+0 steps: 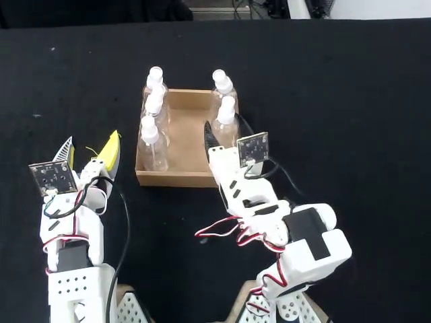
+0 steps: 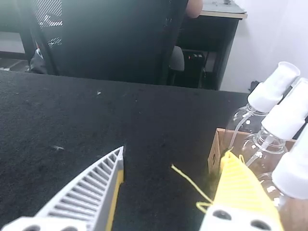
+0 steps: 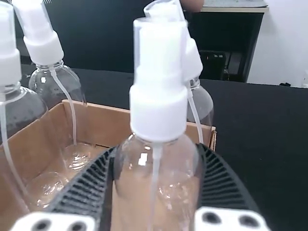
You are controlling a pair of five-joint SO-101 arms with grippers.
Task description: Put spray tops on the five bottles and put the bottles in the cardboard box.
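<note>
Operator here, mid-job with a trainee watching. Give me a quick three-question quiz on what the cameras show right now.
1. True or false: the left hand is holding a bottle.
2. In the high view, how many bottles carry white spray tops?
3. Pick one. The right hand is:
A) open above bare table
B) closed around a bottle standing in the cardboard box
C) clamped on the box's front wall

Key:
1. False. It is open and empty, beside the box.
2. Five.
3. B.
</note>
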